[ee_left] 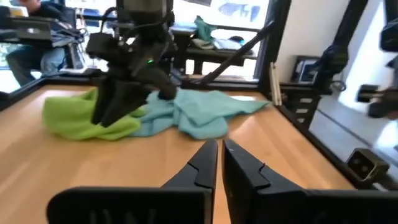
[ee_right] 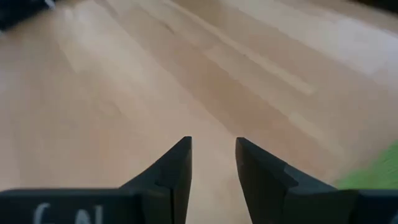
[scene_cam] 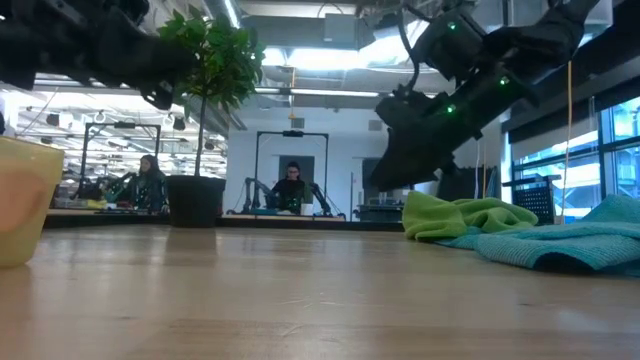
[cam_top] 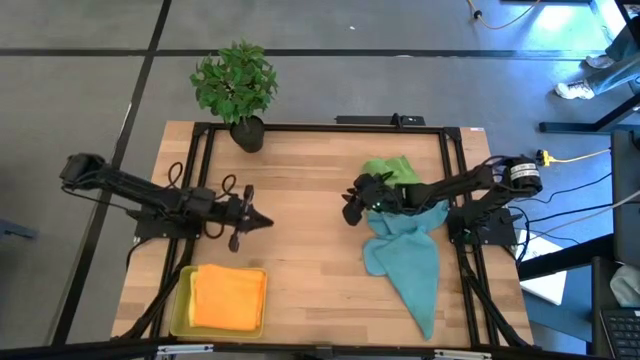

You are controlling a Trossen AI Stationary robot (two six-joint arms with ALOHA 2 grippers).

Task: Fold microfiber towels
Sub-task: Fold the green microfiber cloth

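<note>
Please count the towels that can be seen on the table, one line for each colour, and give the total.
Orange towel, folded in the yellow tray: 1
Green towel, crumpled: 1
Teal-blue towel, loose; the heap may hide a second one, I cannot tell: 1
Total clearly visible: 3

green towel (cam_top: pixel 392 168), teal towel (cam_top: pixel 412 258) — orange towel (cam_top: pixel 229 297)

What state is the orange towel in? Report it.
Folded: the orange towel lies as a neat flat square in the yellow tray.
</note>
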